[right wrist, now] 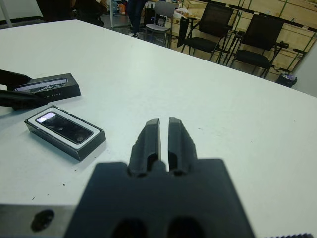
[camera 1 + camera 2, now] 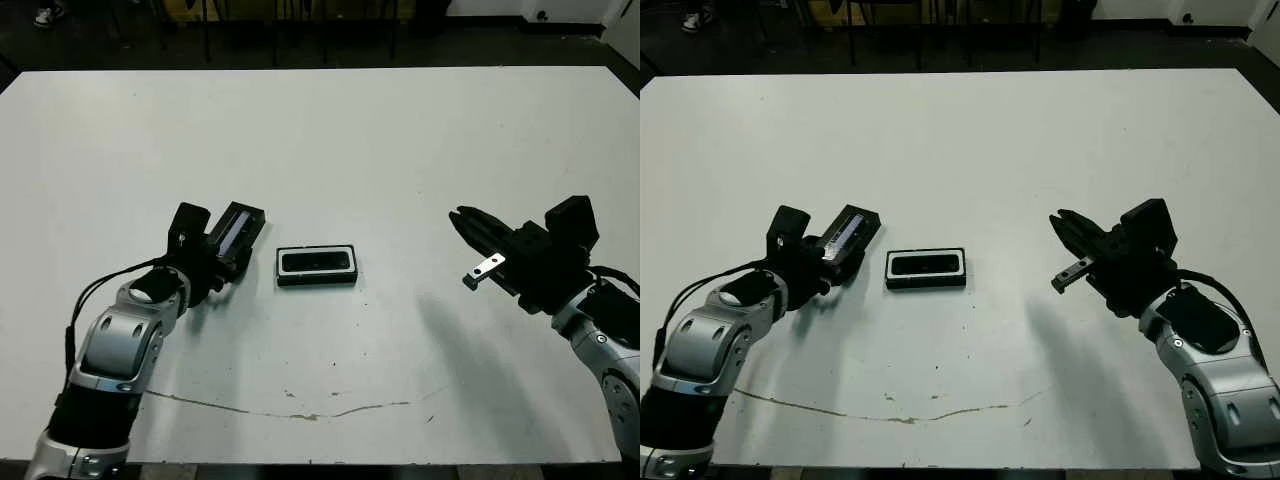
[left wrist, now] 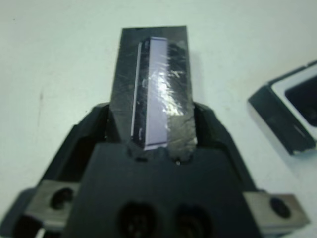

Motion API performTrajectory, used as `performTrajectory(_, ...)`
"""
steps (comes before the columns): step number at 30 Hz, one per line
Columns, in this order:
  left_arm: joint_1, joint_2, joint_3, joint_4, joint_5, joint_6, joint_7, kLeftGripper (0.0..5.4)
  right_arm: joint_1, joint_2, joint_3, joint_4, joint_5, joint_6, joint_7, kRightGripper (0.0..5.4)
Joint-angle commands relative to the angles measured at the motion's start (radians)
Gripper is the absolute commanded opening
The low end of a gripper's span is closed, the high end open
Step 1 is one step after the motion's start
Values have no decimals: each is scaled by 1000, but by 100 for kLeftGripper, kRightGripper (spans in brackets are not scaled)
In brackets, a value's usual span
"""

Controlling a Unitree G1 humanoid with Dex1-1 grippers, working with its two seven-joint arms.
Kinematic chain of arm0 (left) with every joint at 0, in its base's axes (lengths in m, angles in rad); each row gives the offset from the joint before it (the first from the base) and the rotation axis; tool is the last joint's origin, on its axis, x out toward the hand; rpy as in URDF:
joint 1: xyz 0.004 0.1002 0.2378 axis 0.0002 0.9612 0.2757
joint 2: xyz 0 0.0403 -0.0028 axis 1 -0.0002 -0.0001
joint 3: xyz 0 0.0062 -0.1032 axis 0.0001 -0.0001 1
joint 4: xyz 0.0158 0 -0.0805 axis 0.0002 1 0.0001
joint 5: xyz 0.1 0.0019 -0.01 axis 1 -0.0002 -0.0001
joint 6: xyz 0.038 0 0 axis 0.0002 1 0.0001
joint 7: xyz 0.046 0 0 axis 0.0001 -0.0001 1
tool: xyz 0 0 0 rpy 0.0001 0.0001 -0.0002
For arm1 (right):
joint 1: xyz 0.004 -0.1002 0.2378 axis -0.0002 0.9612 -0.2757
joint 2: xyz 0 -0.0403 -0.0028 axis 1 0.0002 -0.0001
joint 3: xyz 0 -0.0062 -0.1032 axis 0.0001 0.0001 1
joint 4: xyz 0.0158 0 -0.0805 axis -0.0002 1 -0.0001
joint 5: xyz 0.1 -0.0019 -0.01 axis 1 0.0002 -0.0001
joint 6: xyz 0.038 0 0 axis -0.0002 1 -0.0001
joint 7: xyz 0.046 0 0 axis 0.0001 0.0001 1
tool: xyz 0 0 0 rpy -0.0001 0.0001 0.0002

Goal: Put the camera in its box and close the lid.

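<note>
The box [image 2: 282,267], a shallow black tray with white lining, lies flat in the middle of the table. The camera [image 2: 318,262], a slim black bar, rests inside it, also visible in the right wrist view as the camera [image 1: 67,128]. Just left of the box, my left gripper [image 2: 222,252] is shut on the lid [image 2: 241,224], held tilted on edge with its greyish inner face [image 3: 158,89] showing. Far to the right, my right gripper [image 2: 462,218] hovers over the table, fingers [image 1: 152,134] together and holding nothing.
The white table [image 2: 330,140] stretches wide behind the box. A thin dark scratch [image 2: 300,412] runs along its near part. Black chairs [image 1: 208,27] and wooden crates stand beyond the far edge, with a person's legs [image 1: 134,12] in the background.
</note>
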Motion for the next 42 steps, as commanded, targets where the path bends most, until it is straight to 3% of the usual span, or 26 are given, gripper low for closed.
performTrajectory(1, 20, 60, -40, 29, 5, 31, -60, 279, 13, -8, -4, 5, -2, 11, -2, 0)
performTrajectory(12, 18, 99, -20, 7, -9, 26, -108, 279, 12, -6, -3, 9, 0, 16, -2, 0)
performTrajectory(19, -5, 133, 69, 13, -44, -101, -158, 279, 9, 0, 4, 25, -9, 5, -6, 0)
performTrajectory(26, -161, 255, 81, 249, -96, -470, -510, 279, -2, 17, 10, 69, -16, -24, -7, 0)
performTrajectory(32, -308, 266, 19, 467, -99, -550, -743, 279, -5, 16, 14, 76, -20, -26, -9, 0)
performTrajectory(42, -471, 226, -128, 730, -23, -595, -987, 279, -3, 19, 9, 73, -18, -23, -11, 0)
